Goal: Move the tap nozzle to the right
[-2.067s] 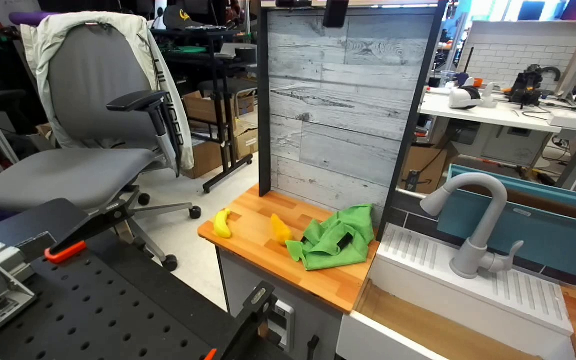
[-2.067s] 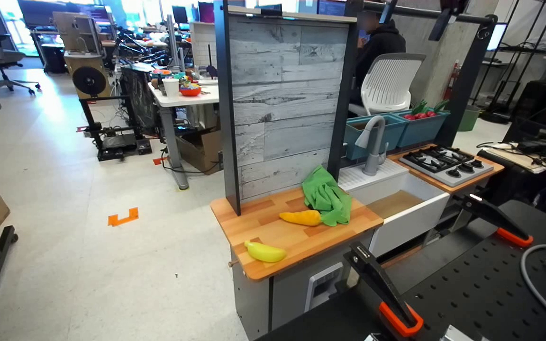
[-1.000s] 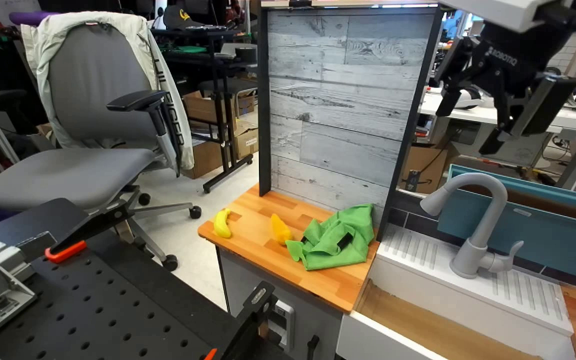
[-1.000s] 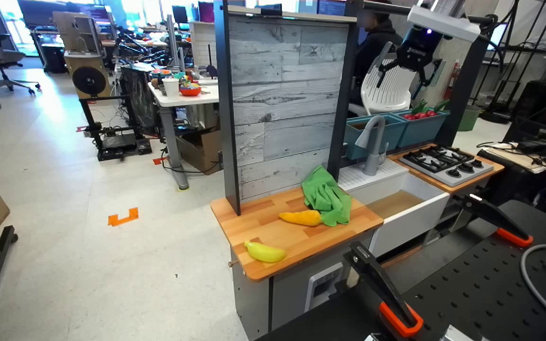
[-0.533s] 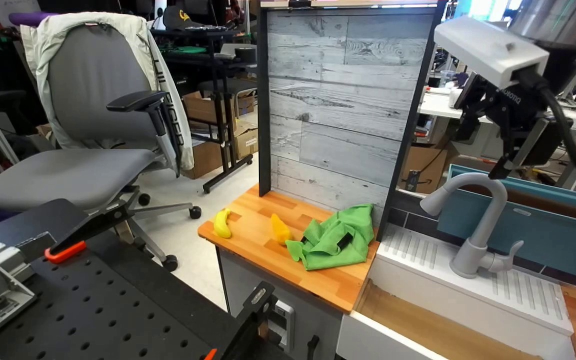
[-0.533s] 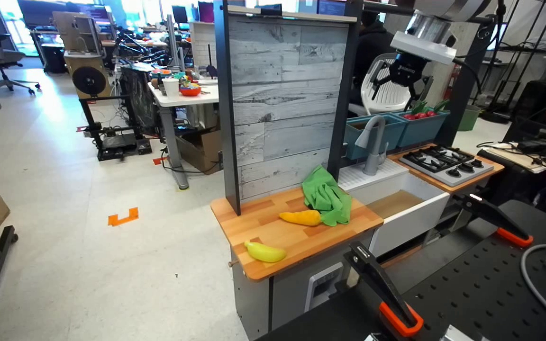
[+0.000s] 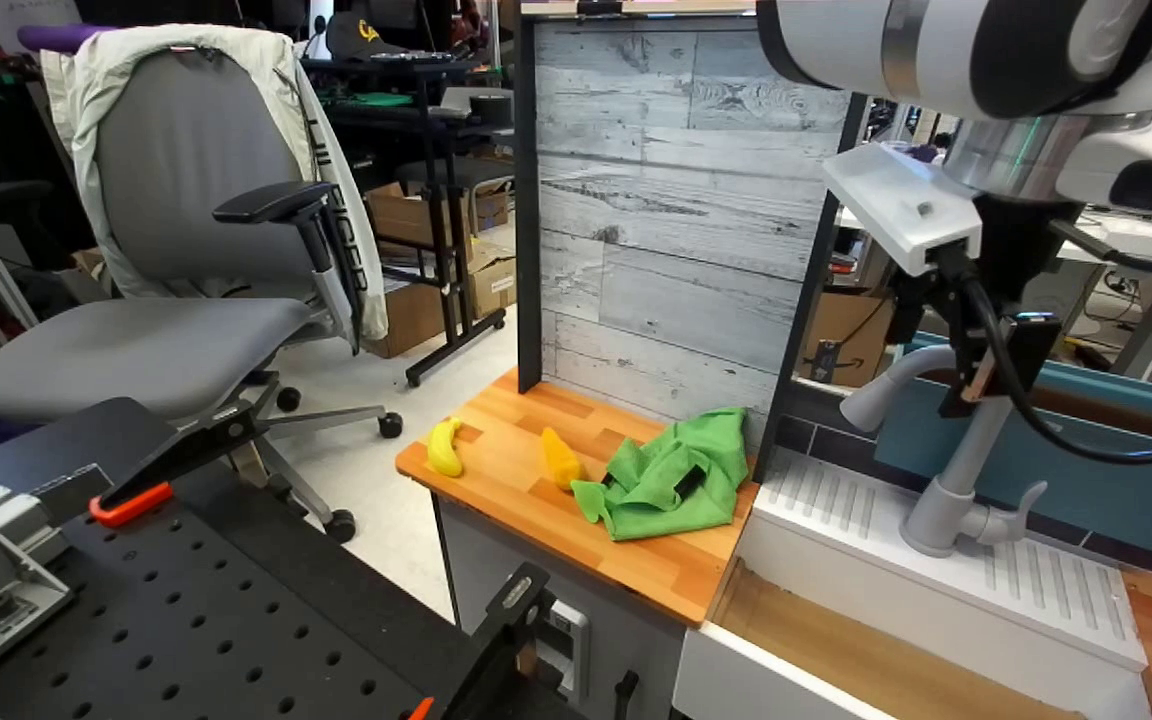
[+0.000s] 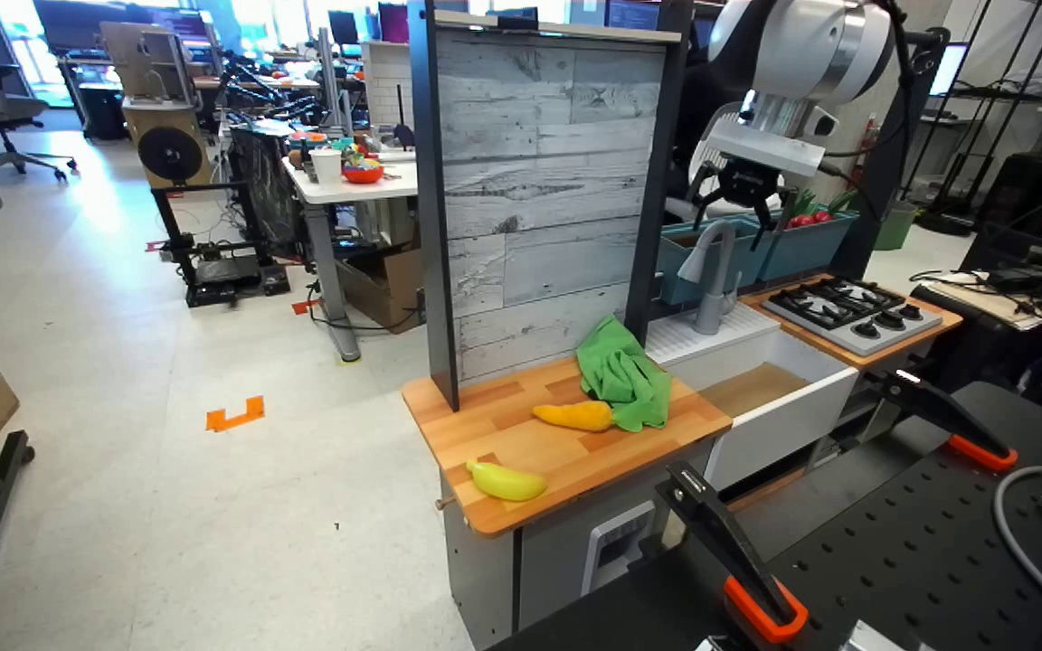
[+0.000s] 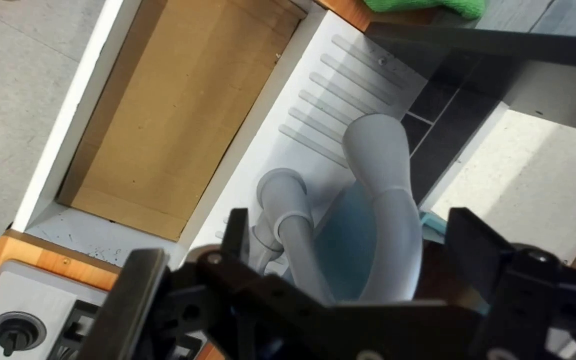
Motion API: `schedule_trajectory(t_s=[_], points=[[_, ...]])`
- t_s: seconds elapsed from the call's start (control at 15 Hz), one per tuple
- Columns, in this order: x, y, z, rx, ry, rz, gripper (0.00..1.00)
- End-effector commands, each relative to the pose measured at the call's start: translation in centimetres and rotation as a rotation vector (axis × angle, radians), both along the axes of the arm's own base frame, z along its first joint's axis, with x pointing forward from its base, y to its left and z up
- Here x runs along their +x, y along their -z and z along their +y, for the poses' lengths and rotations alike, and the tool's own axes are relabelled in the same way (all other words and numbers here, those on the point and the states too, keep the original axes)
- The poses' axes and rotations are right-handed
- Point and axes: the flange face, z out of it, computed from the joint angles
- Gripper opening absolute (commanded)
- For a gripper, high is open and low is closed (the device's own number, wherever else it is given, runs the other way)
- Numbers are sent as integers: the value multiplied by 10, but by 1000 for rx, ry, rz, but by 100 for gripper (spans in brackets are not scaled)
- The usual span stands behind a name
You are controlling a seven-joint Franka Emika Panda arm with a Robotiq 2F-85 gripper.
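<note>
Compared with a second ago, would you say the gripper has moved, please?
Yes: in an exterior view, the gripper has come down from above the teal planter to partly overlap it.

Lower than your gripper (image 8: 729, 231) and well apart from it, you have the wooden counter (image 8: 595, 457): green cloth (image 8: 620, 371) nearest the gripper, orange carrot (image 8: 573, 416) farther out, yellow banana (image 8: 508, 482) farthest.

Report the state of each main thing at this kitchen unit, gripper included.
Tap nozzle: outlet tipped downward, turned aside from the sink.
Tap handle: tip pointing up; on or off cannot be told.
Gripper: open, nozzle showing between its jaws in the wrist view.
Green cloth: crumpled on the wooden counter.
Banana: lying flat.
Carrot: lying, thick end at the cloth.
Stove knobs: settings too small to read.
</note>
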Motion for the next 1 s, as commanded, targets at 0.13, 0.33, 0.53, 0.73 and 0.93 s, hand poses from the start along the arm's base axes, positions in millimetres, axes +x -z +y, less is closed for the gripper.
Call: schedule_trajectory(t_s=[0.13, 0.33, 0.53, 0.73, 0.93], points=[[13, 13, 13, -73, -1, 18, 56], [18, 12, 19, -85, -6, 20, 34], [22, 10, 23, -92, -6, 13, 12], [22, 11, 21, -92, -10, 24, 6], [20, 13, 16, -94, -18, 29, 6]])
